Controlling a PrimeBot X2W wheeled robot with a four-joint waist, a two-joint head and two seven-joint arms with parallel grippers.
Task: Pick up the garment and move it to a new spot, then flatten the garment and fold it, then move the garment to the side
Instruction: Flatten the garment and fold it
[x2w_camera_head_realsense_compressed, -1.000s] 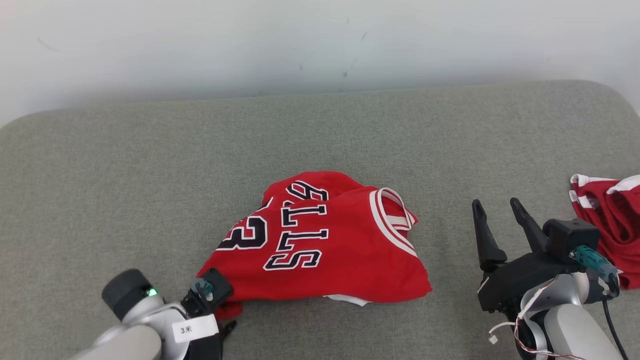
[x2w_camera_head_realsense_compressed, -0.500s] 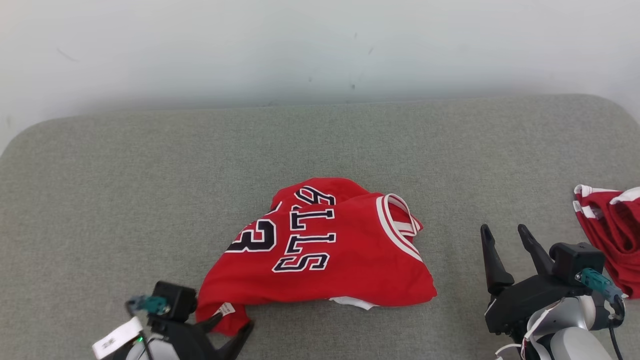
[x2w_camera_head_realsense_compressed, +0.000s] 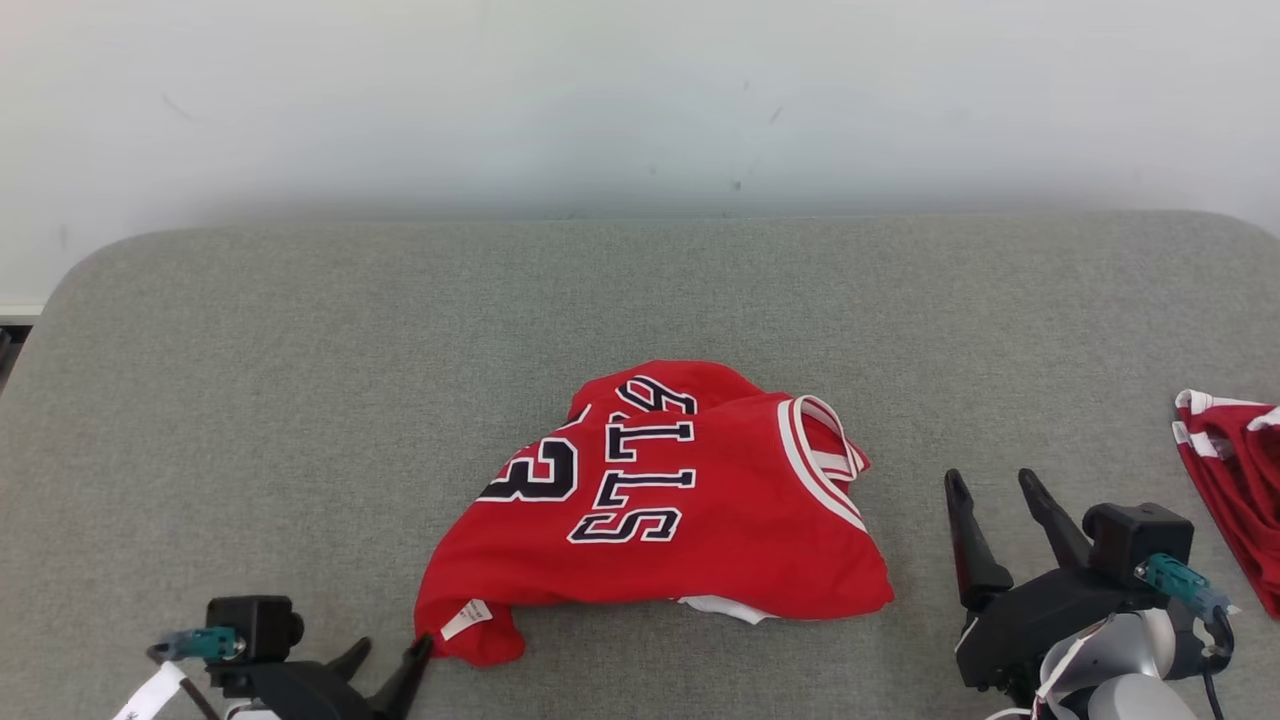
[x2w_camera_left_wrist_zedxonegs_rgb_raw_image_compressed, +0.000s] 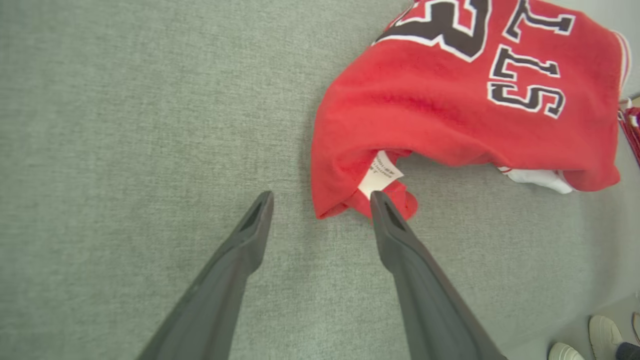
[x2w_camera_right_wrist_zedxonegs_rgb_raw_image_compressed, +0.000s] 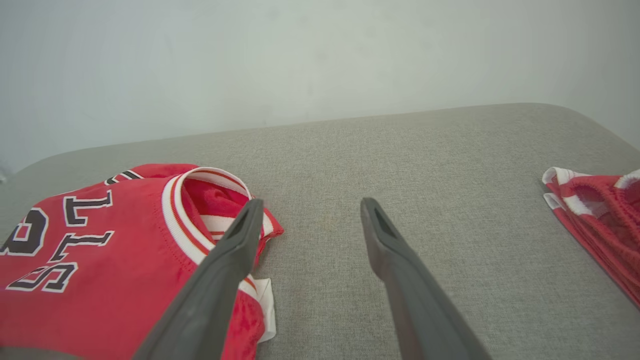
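The garment (x2w_camera_head_realsense_compressed: 690, 520), a red jersey with black-and-white lettering and a white-trimmed collar, lies crumpled in the middle of the grey padded surface (x2w_camera_head_realsense_compressed: 300, 400). Just left of its near-left corner, where a white tag (x2w_camera_head_realsense_compressed: 466, 618) shows, my left gripper (x2w_camera_head_realsense_compressed: 392, 655) stands open. In the left wrist view the left gripper (x2w_camera_left_wrist_zedxonegs_rgb_raw_image_compressed: 321, 200) holds nothing; its right finger lies against the garment (x2w_camera_left_wrist_zedxonegs_rgb_raw_image_compressed: 450, 100) corner beside the tag (x2w_camera_left_wrist_zedxonegs_rgb_raw_image_compressed: 381, 172). My right gripper (x2w_camera_head_realsense_compressed: 992, 485) stands open and empty to the right of the garment. In the right wrist view the right gripper (x2w_camera_right_wrist_zedxonegs_rgb_raw_image_compressed: 311, 205) points past the collar (x2w_camera_right_wrist_zedxonegs_rgb_raw_image_compressed: 200, 210).
A second red and white garment (x2w_camera_head_realsense_compressed: 1235, 470) lies at the surface's right edge, also seen as a red heap (x2w_camera_right_wrist_zedxonegs_rgb_raw_image_compressed: 595, 215) in the right wrist view. A white wall (x2w_camera_head_realsense_compressed: 640, 100) rises behind the surface. A person's shoes (x2w_camera_left_wrist_zedxonegs_rgb_raw_image_compressed: 600, 332) stand on the floor past the near edge.
My left gripper drew back from the garment's near-left corner to the lower left. The corner lies on the surface. The head camera has shifted; the right gripper stays open.
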